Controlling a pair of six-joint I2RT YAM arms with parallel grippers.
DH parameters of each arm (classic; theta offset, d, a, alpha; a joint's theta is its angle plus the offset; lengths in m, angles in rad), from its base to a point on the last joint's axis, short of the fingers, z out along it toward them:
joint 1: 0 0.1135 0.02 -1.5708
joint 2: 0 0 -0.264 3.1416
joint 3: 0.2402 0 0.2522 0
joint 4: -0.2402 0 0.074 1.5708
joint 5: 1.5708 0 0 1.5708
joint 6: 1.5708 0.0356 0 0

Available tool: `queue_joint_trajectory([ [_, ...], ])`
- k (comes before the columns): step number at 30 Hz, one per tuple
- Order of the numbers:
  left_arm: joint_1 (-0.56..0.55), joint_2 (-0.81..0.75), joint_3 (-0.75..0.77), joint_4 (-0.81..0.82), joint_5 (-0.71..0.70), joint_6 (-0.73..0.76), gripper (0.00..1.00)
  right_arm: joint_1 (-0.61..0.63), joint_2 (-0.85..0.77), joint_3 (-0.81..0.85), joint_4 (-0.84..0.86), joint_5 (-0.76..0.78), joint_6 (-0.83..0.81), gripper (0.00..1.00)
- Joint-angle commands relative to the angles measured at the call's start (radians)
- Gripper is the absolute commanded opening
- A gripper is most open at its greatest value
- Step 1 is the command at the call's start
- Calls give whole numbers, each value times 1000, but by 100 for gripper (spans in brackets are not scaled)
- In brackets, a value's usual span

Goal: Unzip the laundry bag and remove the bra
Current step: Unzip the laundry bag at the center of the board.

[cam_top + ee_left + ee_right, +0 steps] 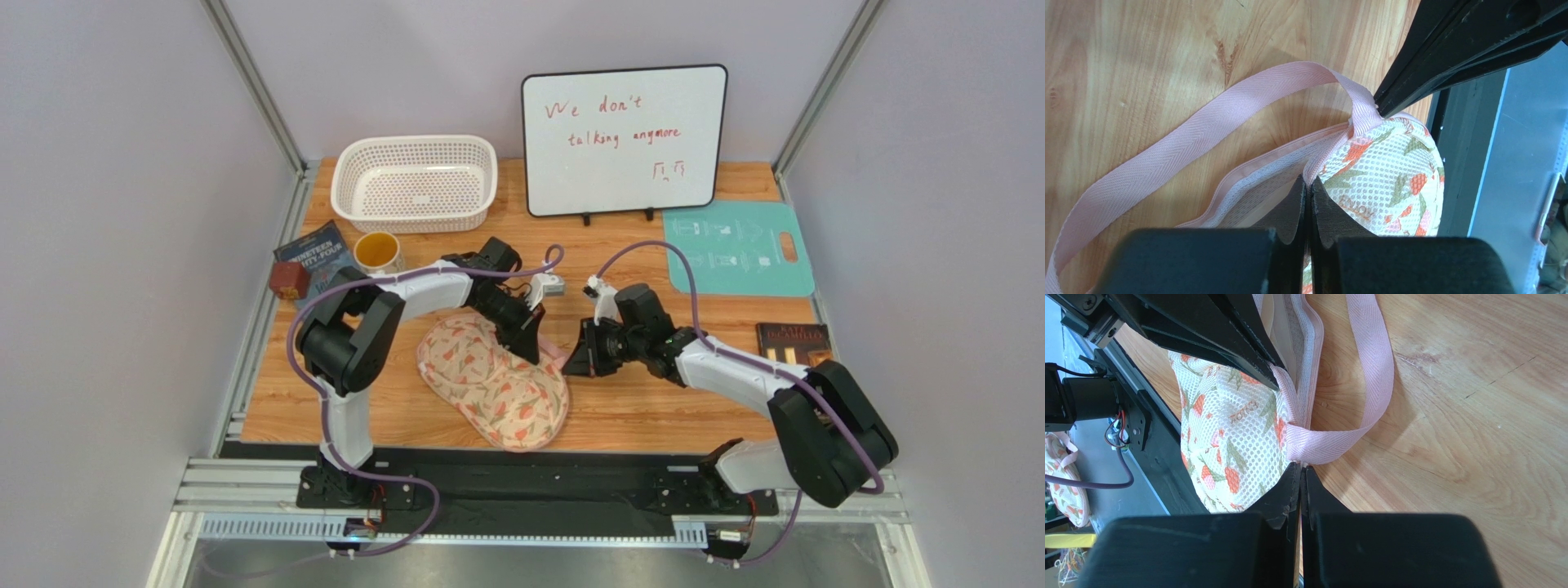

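Note:
The laundry bag [493,380] lies flat on the wooden table between my arms, cream mesh with a red and green print. Its pink strap loop [1198,135] trails over the wood. My left gripper [531,338] is shut, its tips [1310,184] pinching the bag's pink zipper trim at the upper right end. My right gripper [572,357] is shut too, its tips [1301,470] at the root of the strap loop [1376,367] on the same end of the bag [1229,441]. The two grippers almost touch. The bra is hidden.
A white perforated basket [415,184] and a whiteboard [623,141] stand at the back. A teal cutting board [738,249] lies back right, with a dark book [794,339] nearer. A yellow cup [378,252], a book [313,255] and a brown block [290,281] sit at the left.

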Motion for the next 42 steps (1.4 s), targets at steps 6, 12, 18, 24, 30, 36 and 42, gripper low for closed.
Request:
queue_joint_trajectory([
  [6, 1, -51, -32, 127, -53, -65, 0, -4, -39, -23, 19, 1, -16, 0],
  [12, 15, -67, -49, 161, -36, -82, 0, -4, -88, -64, -16, 27, -18, 0],
  [18, 39, -90, -64, 207, -5, -109, 0, -4, -106, -101, -22, 30, -5, 0],
  [24, 59, -82, -53, 237, -27, -146, 0, -4, -149, -123, -42, 37, 4, 0],
  [30, 74, -70, -27, 273, -109, -209, 0, -2, -189, -124, -73, 43, 15, 0],
  [36, 73, -47, 3, 299, -205, -295, 0, -1, -204, -113, -93, 54, 25, 0],
  [42, 74, -30, 17, 345, -283, -378, 0, 2, -198, -110, -93, 56, 32, 0],
])
